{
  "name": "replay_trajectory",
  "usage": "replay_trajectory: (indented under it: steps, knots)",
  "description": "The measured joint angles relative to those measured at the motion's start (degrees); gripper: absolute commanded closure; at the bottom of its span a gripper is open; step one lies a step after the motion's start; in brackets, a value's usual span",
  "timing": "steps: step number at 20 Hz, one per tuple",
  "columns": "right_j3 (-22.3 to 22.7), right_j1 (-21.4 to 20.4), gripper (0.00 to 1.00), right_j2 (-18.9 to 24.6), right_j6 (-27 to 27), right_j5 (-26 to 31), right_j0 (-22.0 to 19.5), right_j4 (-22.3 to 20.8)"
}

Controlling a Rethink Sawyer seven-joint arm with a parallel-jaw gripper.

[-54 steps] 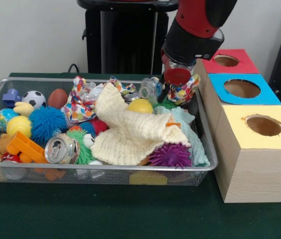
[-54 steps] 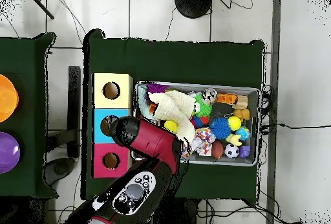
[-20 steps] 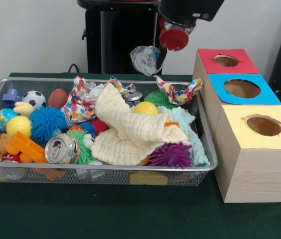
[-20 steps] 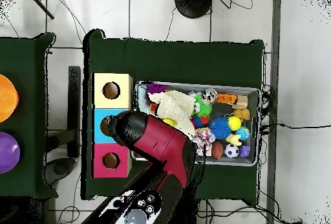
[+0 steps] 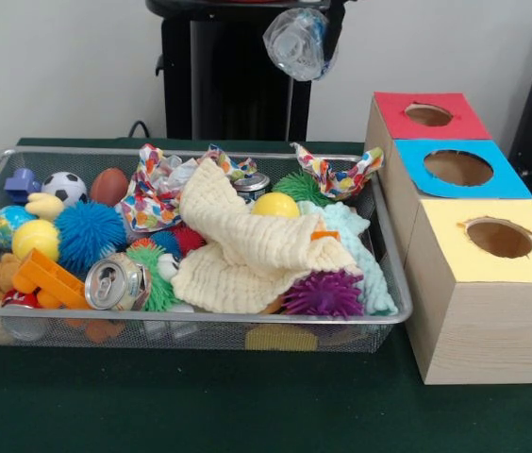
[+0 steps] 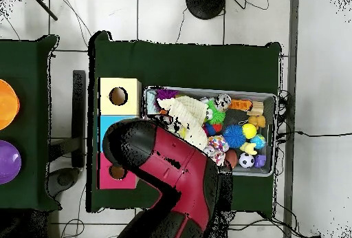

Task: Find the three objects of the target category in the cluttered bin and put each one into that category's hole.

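Observation:
A crushed clear plastic bottle [image 5: 296, 42] hangs in the air at the top of the front view, above and behind the bin's far right part. My gripper [image 5: 327, 21] shows only as dark parts at the top edge and is shut on this bottle. The wire mesh bin [image 5: 200, 319] is full of toys and cloths. The blue-topped box's hole [image 5: 457, 168] lies to the right of and below the bottle. In the overhead view the red arm [image 6: 165, 166] covers the gripper and most of the blue top [image 6: 106, 126]. No other clear bottle shows plainly in the bin.
The red-topped box [image 5: 428, 114] stands behind the blue one and the yellow-topped box [image 5: 499, 238] in front. Silver cans [image 5: 115, 281] [image 5: 252, 184], spiky balls [image 5: 323, 294], a cream cloth [image 5: 247, 245] and several small toys fill the bin [image 6: 269, 98].

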Motion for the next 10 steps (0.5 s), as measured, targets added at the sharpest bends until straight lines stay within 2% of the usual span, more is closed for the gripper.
replay_trajectory:
  steps: [10]
  knots:
    - [-1.30, -0.91, 1.00, 1.18, 0.00, -0.08, 0.01, 2.79]
